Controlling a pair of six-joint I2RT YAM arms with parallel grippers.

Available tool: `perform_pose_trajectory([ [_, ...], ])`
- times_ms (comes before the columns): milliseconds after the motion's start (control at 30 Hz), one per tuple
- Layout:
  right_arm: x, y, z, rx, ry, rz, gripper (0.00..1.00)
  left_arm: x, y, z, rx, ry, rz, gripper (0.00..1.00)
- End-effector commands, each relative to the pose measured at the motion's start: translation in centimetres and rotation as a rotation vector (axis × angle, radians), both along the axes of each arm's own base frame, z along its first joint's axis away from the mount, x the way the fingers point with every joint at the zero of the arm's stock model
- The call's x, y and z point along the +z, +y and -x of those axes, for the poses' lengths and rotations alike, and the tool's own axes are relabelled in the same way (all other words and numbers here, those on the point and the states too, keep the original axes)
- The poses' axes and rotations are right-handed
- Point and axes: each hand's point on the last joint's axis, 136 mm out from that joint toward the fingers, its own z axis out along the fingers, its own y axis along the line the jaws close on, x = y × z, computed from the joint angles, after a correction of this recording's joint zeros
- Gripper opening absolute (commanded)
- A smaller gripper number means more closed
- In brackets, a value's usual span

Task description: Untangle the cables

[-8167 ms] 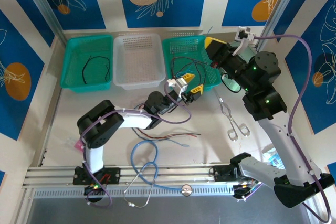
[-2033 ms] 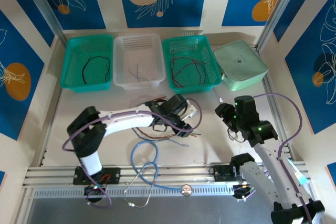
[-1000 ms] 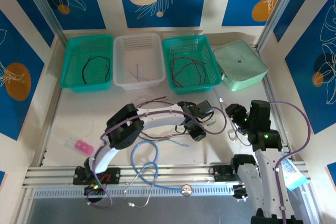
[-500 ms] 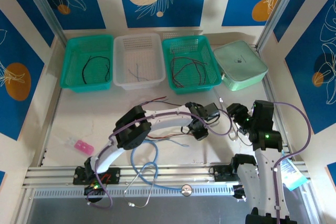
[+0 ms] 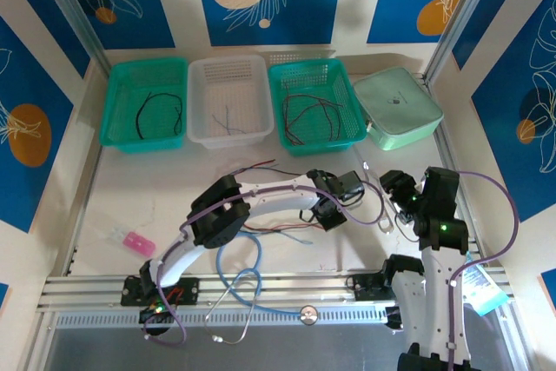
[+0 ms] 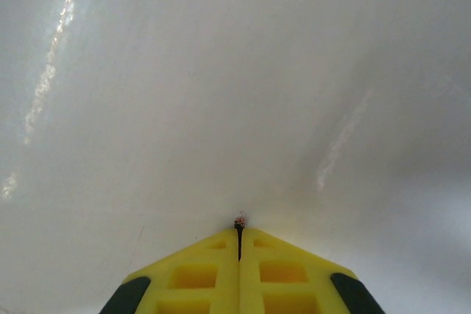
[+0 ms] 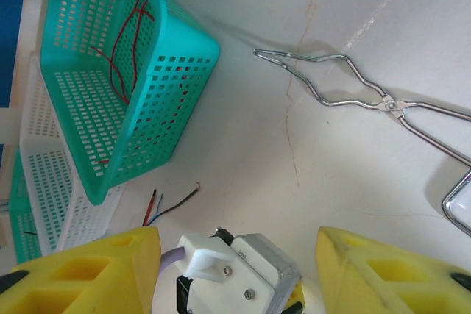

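Left gripper pinching 1 cable out of the loose cables at the centre of the table.

In the left wrist view the yellow fingers are pressed together with a thin cable tip poking out between them, so the pick-up step looks made. The rest of the bundle lies just left of that gripper, and more strands already sit in the 3 baskets along the top of the overhead frame. The right gripper hangs at centre right with its jaws standing apart, holding nothing, near the metal tongs. The next move probably calls for a slow lift and pull away from the bundle, so the single strand slides free without dragging the others, then a carry to a basket.
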Motion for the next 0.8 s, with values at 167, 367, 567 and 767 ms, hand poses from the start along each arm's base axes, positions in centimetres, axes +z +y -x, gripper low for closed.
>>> perform_pose_trajectory([
  [167,2.3,0.7,0.1,0.043,-0.073,-0.006,0.59,7.4,0.9,-2.4,-0.003,-0.185,0.046,0.0],
  [367,4.7,0.9,-0.5,0.042,-0.186,-0.037,0.61,14.4,2.2,-4.7,0.044,-0.353,0.08,0.0],
  [567,6.4,1.8,-0.8,0.083,-0.24,-0.082,0.61,21.4,2.9,-5.5,0.094,-0.428,0.213,0.0],
  [767,9.1,3.8,-0.5,0.191,-0.324,-0.144,0.64,26.1,3.9,-5.7,0.16,-0.339,0.384,0.0],
])
